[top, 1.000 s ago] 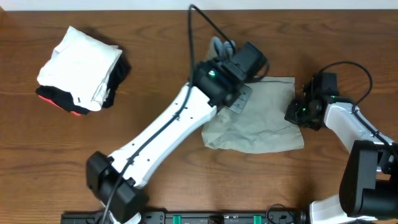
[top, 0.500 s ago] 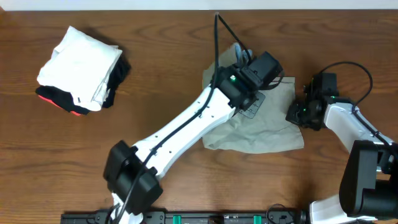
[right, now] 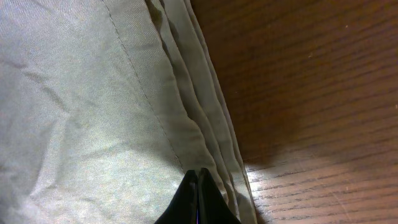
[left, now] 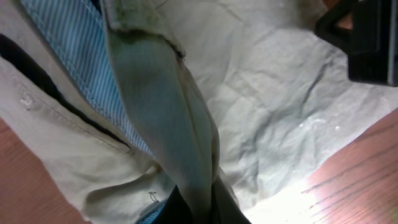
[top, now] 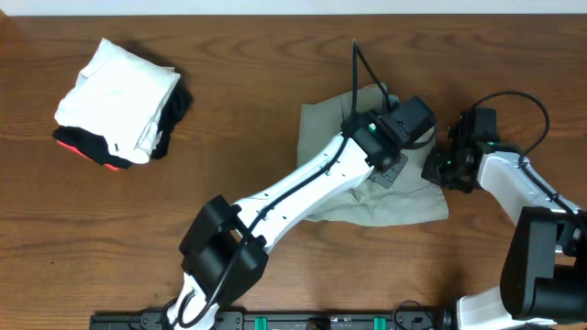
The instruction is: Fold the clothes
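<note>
Here, the trousers [top: 408, 203] are lying in a crumpled, partly doubled heap on the worktop [top: 275, 92], at about 3 o'clock from its centre. The left arm is stretching diagonally from 7 o'clock across the cloth and is covering its middle from the overhead camera. The left gripper [top: 387, 172] is sitting over the heap's right half with its jaws clamped on a raised ridge of the khaki fabric. In the left wrist view that ridge is running down into the jaws at 6 o'clock, with pale blue striped lining [left: 81, 68] showing beside it.

The right gripper [top: 433, 170] is resting at the heap's 3 o'clock edge. Its jaws are pressing together, their tip lying on the stacked layers of the edge. Whether any cloth is caught between them cannot be told.

A black cable [top: 362, 69] is arching up from the left arm toward 12 o'clock. Well apart, at 10 o'clock, a white folded garment [top: 119, 92] is sitting on top of black and red garments [top: 170, 124].
</note>
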